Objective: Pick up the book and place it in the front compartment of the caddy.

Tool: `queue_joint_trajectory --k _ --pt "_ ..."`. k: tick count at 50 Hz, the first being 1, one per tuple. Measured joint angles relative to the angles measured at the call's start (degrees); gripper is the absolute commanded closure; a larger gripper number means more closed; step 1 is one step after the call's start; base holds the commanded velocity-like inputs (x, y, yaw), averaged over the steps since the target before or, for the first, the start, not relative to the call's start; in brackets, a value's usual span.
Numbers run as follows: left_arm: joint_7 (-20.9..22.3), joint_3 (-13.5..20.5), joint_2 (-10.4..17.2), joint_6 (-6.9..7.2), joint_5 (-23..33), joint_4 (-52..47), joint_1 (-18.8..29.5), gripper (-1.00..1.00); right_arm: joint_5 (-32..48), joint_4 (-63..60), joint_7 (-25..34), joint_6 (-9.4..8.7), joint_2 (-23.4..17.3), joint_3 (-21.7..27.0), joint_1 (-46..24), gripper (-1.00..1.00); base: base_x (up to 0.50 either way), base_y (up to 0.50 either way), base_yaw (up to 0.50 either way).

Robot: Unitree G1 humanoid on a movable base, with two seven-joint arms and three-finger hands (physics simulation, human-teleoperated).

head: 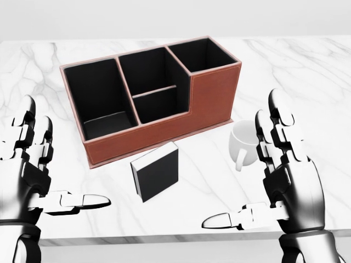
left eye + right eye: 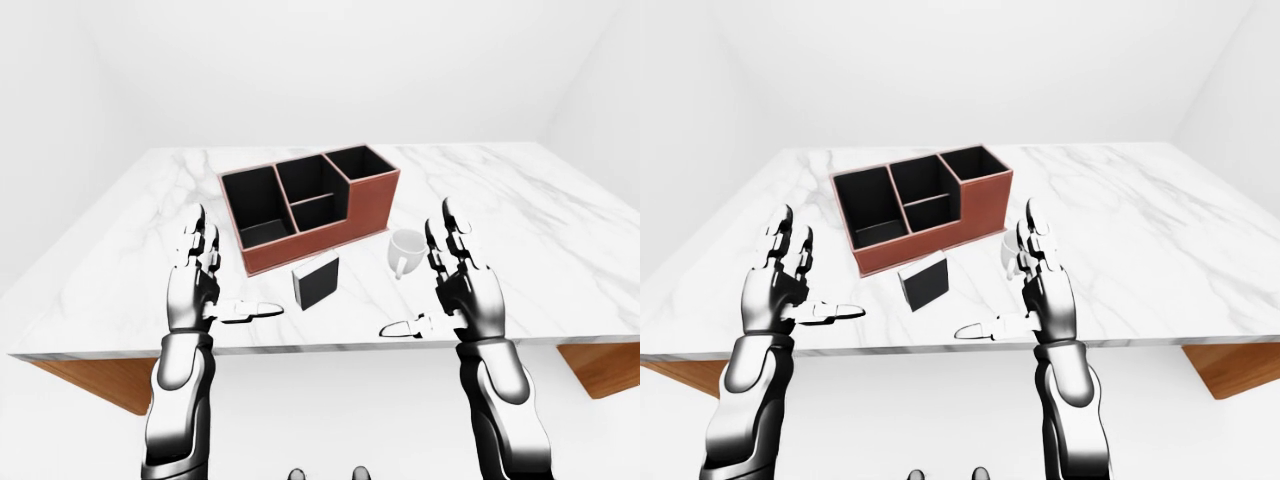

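A small black book (image 1: 156, 171) stands upright on the marble table (image 1: 307, 71), just below the brown caddy (image 1: 151, 93) in the head view. The caddy has several black-lined compartments, all empty. My left hand (image 1: 41, 175) is open at the lower left, thumb pointing toward the book, well apart from it. My right hand (image 1: 263, 186) is open at the lower right, fingers up and thumb pointing left, also apart from the book. Neither hand holds anything.
A white mug (image 1: 245, 143) stands right of the book, just above my right hand and below the caddy's right end. The table's near edge (image 2: 300, 348) runs under both hands.
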State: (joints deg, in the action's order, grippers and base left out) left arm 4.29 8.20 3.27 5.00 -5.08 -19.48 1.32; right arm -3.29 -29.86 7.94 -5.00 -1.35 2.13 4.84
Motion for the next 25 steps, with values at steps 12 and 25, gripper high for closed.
queue_joint_trajectory --k 12,25 --pt "0.0 0.1 0.1 0.0 -0.1 -0.2 0.0 -1.0 0.4 -0.2 0.2 0.0 0.2 -0.1 0.1 -1.0 0.0 0.5 0.0" --pt "0.0 0.5 0.4 0.0 -0.2 -0.8 -0.6 -1.0 1.2 -0.6 -0.4 0.0 0.4 -0.3 0.4 -1.0 0.12 -0.01 0.0"
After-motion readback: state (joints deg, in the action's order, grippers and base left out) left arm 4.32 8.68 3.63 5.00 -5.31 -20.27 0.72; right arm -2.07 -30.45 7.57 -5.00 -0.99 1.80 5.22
